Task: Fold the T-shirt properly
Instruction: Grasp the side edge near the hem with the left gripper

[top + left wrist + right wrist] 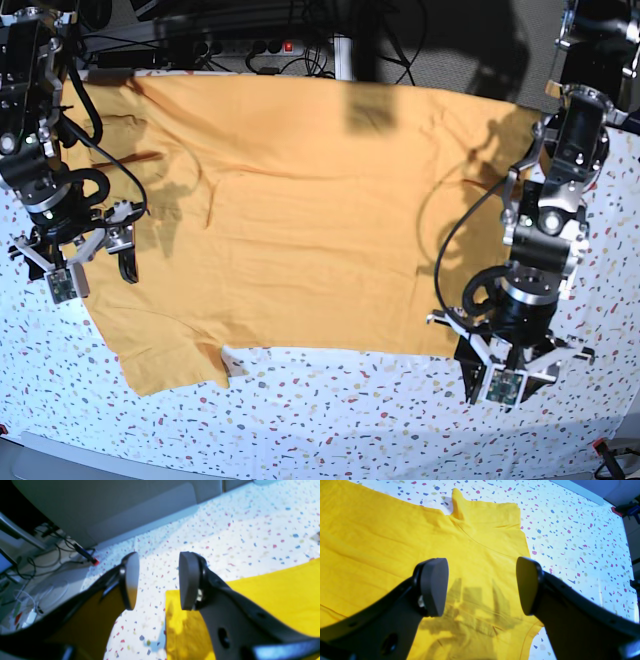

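The T-shirt point(300, 210) lies spread flat on the speckled bench point(330, 420), unfolded. Both pincers are released and empty: the left pincer point(156, 580) at a corner, the right pincer point(482, 587) over a sleeve. Step: pre-grasp. Next: descend, pinch the fabric.

We see both wrist views lit hard from above, oversaturated and bluish, with the speckled desk point(250, 530) glaring near white. The near end effector arms are soft and bent at the lower edges (wide-lens distortion). In the base view, dimmer and sharper, arm shadows cross the T-shirt point(300, 220) at upper centre.
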{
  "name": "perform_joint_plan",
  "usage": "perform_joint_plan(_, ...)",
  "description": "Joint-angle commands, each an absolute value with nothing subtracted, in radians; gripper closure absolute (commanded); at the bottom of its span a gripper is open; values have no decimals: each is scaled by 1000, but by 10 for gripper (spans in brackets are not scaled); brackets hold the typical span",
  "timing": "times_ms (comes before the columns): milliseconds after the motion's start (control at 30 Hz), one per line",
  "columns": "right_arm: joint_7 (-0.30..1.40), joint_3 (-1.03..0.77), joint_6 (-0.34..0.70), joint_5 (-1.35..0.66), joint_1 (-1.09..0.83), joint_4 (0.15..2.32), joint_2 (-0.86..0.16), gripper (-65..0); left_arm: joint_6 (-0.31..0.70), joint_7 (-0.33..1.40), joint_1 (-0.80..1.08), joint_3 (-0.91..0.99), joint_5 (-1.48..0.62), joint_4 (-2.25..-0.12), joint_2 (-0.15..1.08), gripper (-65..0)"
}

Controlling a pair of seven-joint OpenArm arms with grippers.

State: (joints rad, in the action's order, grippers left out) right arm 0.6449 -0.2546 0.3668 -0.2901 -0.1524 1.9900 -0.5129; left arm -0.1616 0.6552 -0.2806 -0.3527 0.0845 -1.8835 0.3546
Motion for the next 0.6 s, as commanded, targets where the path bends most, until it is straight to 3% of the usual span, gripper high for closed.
perform_joint_plan(0,619,-263,360,-292,-138,2006,-529,-418,-172,624,-318,-347,95,-1883,363,-249)
perform_joint_plan(133,619,-263,360,-292,-139,2007,-528,-418,-167,619,-384,-347,96,-1790,363,-249)
perform_joint_plan(333,622,-263,360,-292,-138,2007,-492,-418,-59,618,-524,-347,9,-1561,363,-249)
perform_joint_plan(567,677,-262,361,-297,-138,2007,-451,-418,-21,493,-697,-347,-217,-1073,346,-249)
